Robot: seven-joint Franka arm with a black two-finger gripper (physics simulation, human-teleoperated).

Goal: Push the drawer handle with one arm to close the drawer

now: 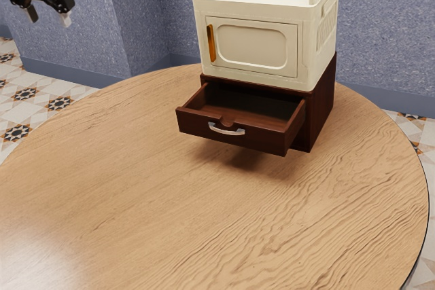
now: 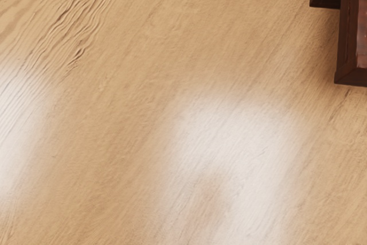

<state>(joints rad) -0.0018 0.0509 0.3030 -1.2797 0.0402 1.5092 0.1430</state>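
My gripper (image 1: pixel 47 17) hangs in the upper left corner of the exterior view, high up and well away from the drawer, its two fingers apart with nothing between them. The dark brown drawer (image 1: pixel 262 138) is pulled out of its wooden cabinet (image 1: pixel 322 110), and its inside looks bare. A curved silver handle (image 1: pixel 226 130) is fixed to the middle of the drawer front. In the wrist view, a corner of the drawer (image 2: pixel 351 55) shows at the upper right edge.
A cream cabinet (image 1: pixel 316 45) with an orange-handled door (image 1: pixel 251 44) and raised top rails rests on the brown cabinet. Both stand near the far edge of the round wooden table (image 1: pixel 136 188). Blue walls (image 1: pixel 153 18) rise behind.
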